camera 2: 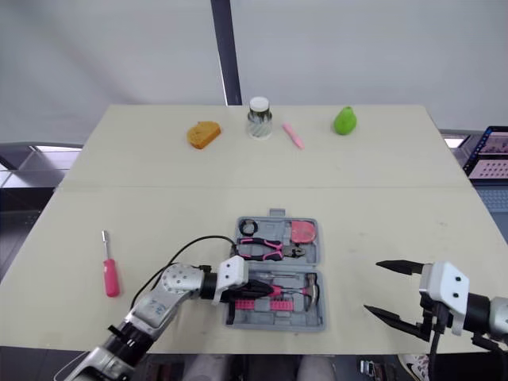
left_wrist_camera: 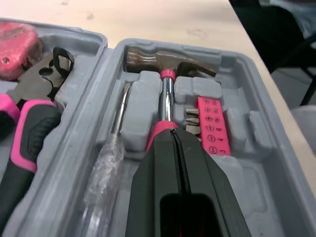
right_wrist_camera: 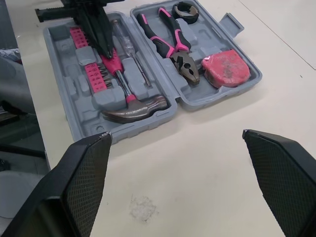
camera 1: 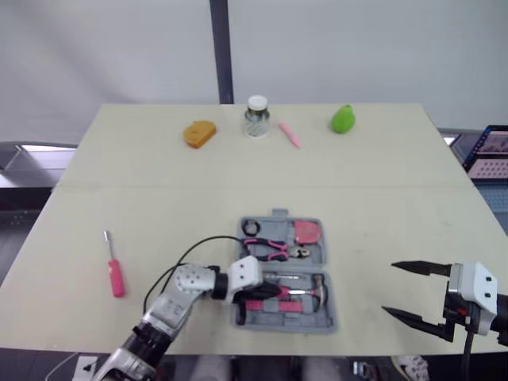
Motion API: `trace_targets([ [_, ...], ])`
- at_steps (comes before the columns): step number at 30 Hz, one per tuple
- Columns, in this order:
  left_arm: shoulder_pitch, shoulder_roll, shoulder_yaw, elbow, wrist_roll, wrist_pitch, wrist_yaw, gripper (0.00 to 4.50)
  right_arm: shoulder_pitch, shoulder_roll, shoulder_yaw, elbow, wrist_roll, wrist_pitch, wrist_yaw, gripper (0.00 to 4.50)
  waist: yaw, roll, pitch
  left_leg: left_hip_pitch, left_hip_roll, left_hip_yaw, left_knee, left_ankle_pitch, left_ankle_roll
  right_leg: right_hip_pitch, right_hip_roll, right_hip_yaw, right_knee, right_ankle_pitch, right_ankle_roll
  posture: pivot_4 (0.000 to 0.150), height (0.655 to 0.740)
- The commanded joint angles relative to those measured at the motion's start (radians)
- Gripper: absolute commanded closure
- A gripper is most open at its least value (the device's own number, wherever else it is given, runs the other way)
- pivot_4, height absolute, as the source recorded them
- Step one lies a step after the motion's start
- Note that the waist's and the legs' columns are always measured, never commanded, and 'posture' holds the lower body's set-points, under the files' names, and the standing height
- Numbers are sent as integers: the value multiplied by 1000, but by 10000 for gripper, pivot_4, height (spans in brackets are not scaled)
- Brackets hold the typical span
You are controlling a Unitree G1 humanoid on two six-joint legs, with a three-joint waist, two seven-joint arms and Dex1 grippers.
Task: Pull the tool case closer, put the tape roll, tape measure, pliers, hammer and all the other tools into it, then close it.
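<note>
Hammer under the shut left pincer inside the open case.
The case is set at the near edge of the desk; the right pincer is held wide over bare desk to its right, apart from it; pliers, tape roll and tape measure are laid in the far half; a screwdriver is left out on the left.

— Any writing to read here?
— No words, brands or numbers. Only small circled signs on the pink bit holder, in the 6 o'clock half of the tool case: crosses and single slot marks.
— And the tape measure?
— Its face shows no readable writing.
</note>
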Motion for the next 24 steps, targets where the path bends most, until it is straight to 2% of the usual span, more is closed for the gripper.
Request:
trace_targets([
  [1,-1,5,98,-141,-98,58,18,44757,-26,-8,4,-7,3,1,-11,0,-6,-2,4,-1,0,0,0,0,0,-1,0,0,0,0,0,1500,6950],
  [5,-28,8,209,-237,-196,141,54,44757,-66,-7,29,4,-3,7,-12,0,-9,-4,5,-1,-1,0,0,1,0,-1,0,0,1,0,0,1500,6950],
  [12,-2,86,362,-308,-257,170,82,44757,-87,14,71,0,-11,5,-20,0,-17,-6,8,-1,-1,0,-1,1,0,-1,2,-1,0,0,1,1500,6950],
  [24,322,206,558,-351,-300,56,33,44757,-22,73,127,-25,-26,-23,-39,0,-14,-8,17,-2,-1,0,-5,1,-1,-2,0,0,-4,0,1,1500,6950],
])
